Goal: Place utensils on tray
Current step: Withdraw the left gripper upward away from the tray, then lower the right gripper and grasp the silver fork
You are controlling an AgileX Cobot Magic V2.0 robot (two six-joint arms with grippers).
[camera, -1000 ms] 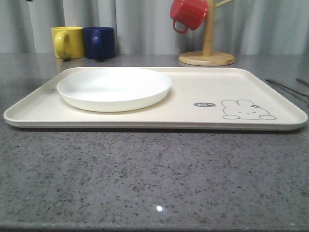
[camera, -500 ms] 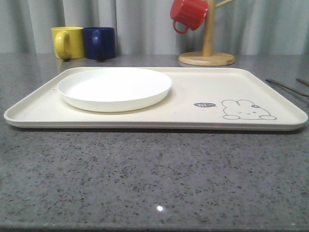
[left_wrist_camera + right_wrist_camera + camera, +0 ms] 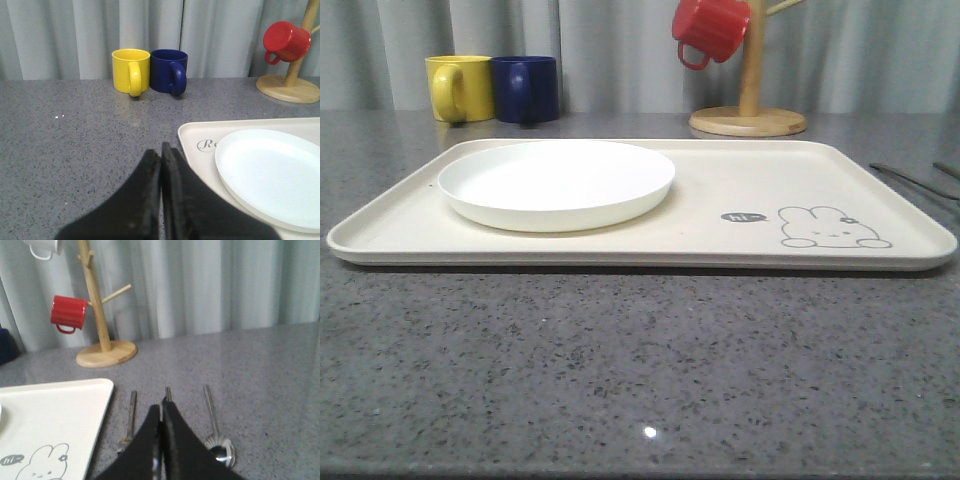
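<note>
The cream tray (image 3: 720, 205) with the grey rabbit drawing lies across the table and carries a round white plate (image 3: 556, 182) on its left half. To the right of the tray (image 3: 55, 410), three utensils lie side by side on the grey counter: a fork (image 3: 131, 412), chopsticks (image 3: 168, 392) and a spoon (image 3: 220, 449). My right gripper (image 3: 162, 402) is shut and hovers over the chopsticks, hiding most of their length. My left gripper (image 3: 161, 149) is shut with nothing in it, beside the tray's near left corner (image 3: 187, 135).
A yellow mug (image 3: 458, 87) and a navy mug (image 3: 526, 87) stand behind the tray at the left. A wooden mug tree (image 3: 748, 118) with a red mug (image 3: 710, 27) stands at the back right. Thin utensil handles (image 3: 910, 178) show at the far right.
</note>
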